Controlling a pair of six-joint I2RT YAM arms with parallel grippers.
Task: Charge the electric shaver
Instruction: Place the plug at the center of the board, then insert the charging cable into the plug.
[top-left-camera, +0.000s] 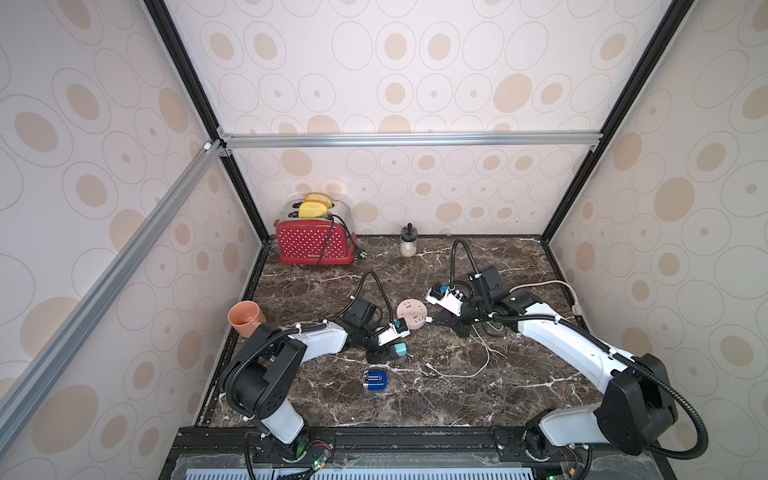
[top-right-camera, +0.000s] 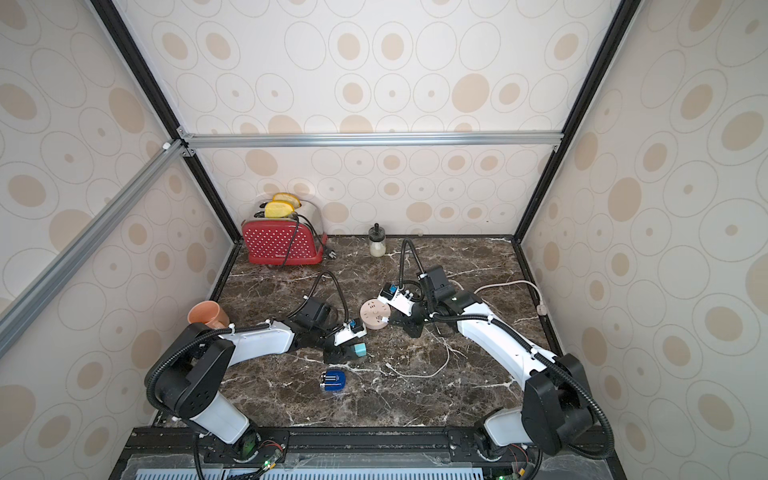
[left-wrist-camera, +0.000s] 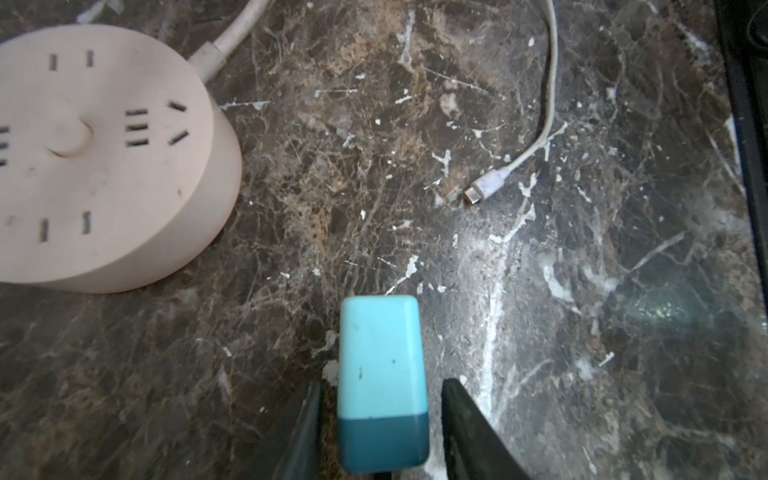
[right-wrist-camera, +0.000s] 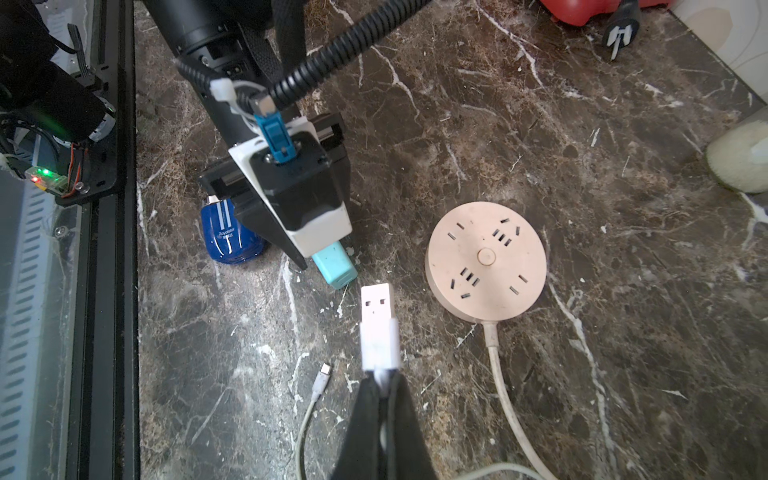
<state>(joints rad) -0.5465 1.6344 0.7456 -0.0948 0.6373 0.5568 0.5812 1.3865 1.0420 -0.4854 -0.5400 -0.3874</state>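
Note:
The dark blue electric shaver (top-left-camera: 375, 381) (top-right-camera: 333, 382) (right-wrist-camera: 230, 239) lies on the marble counter, untouched, just in front of my left gripper (top-left-camera: 388, 351). That gripper (left-wrist-camera: 382, 386) is open, and the teal plug adapter (left-wrist-camera: 380, 361) (right-wrist-camera: 334, 264) sits between its fingers with a gap on each side. My right gripper (right-wrist-camera: 380, 380) is shut on the white USB plug (right-wrist-camera: 376, 316) of the charging cable. It holds the plug between the adapter and the round pink power strip (top-left-camera: 411, 314) (right-wrist-camera: 486, 259). The cable's small free end (left-wrist-camera: 484, 189) (right-wrist-camera: 324, 370) lies loose on the counter.
A red toaster (top-left-camera: 313, 243) with bread stands at the back left, its plug lying beside it. A small glass jar (top-left-camera: 408, 241) is at the back. A terracotta cup (top-left-camera: 246, 318) stands at the left edge. The strip's cord (top-left-camera: 548, 286) runs right.

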